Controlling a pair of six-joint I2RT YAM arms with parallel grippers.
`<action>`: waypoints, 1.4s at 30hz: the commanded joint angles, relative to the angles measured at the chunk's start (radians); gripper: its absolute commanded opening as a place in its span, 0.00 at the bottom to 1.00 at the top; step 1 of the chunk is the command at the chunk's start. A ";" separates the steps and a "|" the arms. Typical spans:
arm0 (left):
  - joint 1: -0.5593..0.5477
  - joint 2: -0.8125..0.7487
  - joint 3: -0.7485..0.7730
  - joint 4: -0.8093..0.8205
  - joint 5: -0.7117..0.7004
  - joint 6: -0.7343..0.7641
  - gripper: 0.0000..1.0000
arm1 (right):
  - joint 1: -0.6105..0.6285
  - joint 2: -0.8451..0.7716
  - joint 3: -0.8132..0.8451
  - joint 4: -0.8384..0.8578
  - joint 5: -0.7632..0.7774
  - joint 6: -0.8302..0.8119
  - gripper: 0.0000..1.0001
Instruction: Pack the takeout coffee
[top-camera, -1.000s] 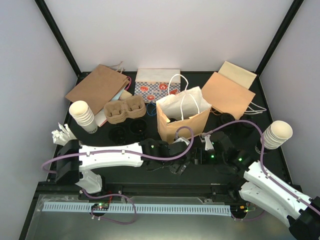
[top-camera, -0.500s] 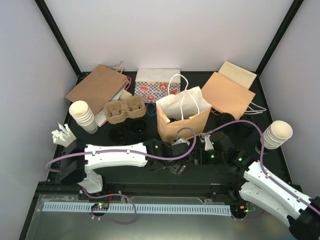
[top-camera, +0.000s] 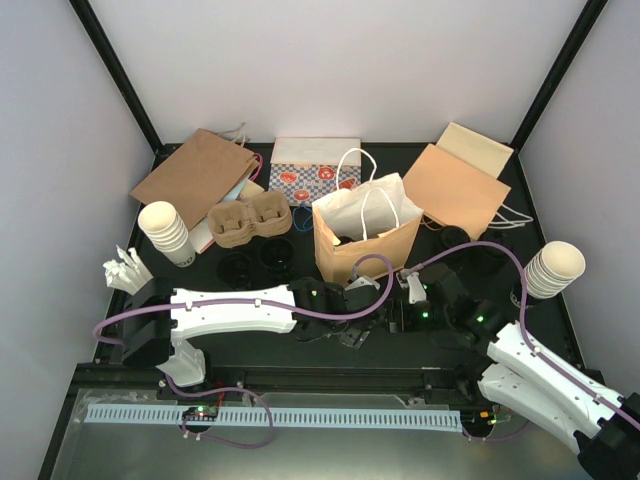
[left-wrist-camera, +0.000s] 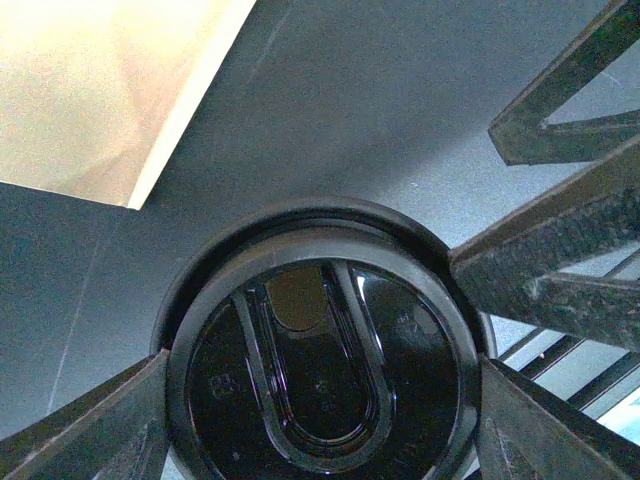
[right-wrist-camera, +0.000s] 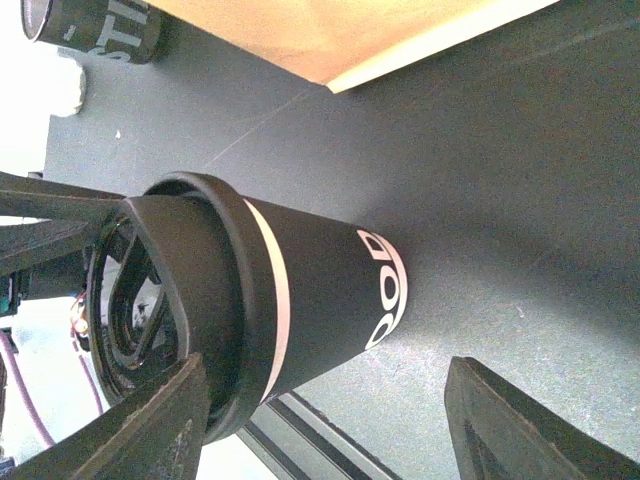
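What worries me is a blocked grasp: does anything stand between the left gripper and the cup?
Nothing visible does. The left gripper is over the cup, its fingers flanking the lid; the bag stands off to one side.

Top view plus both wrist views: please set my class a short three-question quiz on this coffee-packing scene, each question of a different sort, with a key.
1. True or false: the brown paper bag with white handles stands upright and open.
2. The left claw has its fingers on either side of: A) a flat paper bag; B) a black-lidded cup; C) a stack of paper cups.
3. Fill in: in the top view, the pulp cup carrier lies to the ___ of that bag.
Key: 1 true; 2 B; 3 left.
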 joint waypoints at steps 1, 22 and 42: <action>-0.004 0.016 0.033 -0.011 0.001 0.002 0.79 | -0.007 -0.009 -0.025 0.005 -0.059 -0.012 0.66; -0.005 0.019 0.015 0.012 0.017 0.005 0.78 | -0.006 0.086 -0.026 -0.058 0.075 -0.017 0.69; -0.005 -0.041 0.092 -0.038 -0.019 0.021 0.99 | -0.007 -0.012 0.144 -0.164 0.102 -0.100 0.74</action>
